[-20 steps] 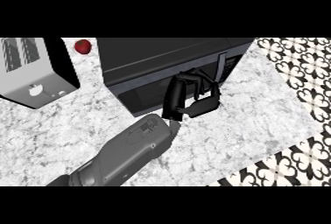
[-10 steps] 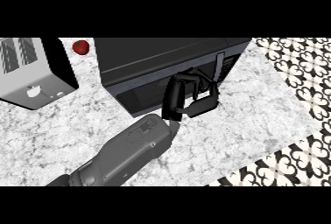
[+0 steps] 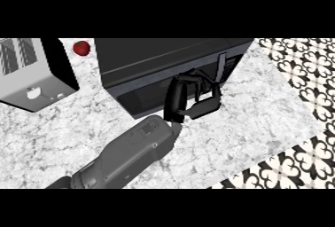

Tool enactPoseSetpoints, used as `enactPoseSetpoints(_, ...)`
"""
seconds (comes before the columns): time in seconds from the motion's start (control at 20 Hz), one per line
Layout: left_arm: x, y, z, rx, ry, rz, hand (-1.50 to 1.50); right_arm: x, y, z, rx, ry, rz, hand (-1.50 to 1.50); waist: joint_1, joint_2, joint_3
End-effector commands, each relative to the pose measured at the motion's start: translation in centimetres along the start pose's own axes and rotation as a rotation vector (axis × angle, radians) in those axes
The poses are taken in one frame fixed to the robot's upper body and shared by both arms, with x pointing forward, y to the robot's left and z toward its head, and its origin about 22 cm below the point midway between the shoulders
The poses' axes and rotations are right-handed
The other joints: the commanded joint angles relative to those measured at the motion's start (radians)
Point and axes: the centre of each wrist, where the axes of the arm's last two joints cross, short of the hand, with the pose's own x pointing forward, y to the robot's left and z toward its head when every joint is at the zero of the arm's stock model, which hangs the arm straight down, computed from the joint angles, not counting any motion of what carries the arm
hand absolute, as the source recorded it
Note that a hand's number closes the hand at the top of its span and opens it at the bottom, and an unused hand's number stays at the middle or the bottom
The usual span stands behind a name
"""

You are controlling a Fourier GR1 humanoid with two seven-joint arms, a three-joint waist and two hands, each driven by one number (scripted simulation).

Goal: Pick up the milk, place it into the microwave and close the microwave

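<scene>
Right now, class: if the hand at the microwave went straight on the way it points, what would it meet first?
The hand would likely meet the microwave front first; it appears to be right against it already, though depth is unclear.

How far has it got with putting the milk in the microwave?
Nearly finished, it seems. No milk shows on the counter, so it is probably inside the microwave. The robot hand is against the door, which looks shut or almost shut. Left: pressing it fully closed if needed.
</scene>
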Motion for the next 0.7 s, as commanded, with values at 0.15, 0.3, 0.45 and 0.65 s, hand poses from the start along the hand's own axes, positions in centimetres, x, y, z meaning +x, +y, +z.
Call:
enactPoseSetpoints(0.15,0.4,0.5,-2.2,0.035,0.01,-0.015,1.5,0.7,0.0,-0.8,0.053,-0.008,-0.023,-1.5,-0.009,0.013,-0.001)
enactPoseSetpoints(0.3,-0.1,0.7,-1.9,0.029,0.007,-0.011,1.5,0.7,0.0,-0.9,0.075,-0.001,-0.045,-1.5,-0.002,0.019,-0.002)
enactPoseSetpoints(0.45,0.1,0.5,-2.1,0.019,0.004,-0.011,1.5,0.9,-0.1,-1.1,0.093,0.006,-0.056,-1.5,0.0,0.015,0.0)
enactPoseSetpoints(0.65,0.0,0.6,-2.2,0.024,-0.005,-0.007,1.5,0.7,0.0,-0.9,0.1,0.013,-0.081,-1.5,-0.001,0.02,0.001)
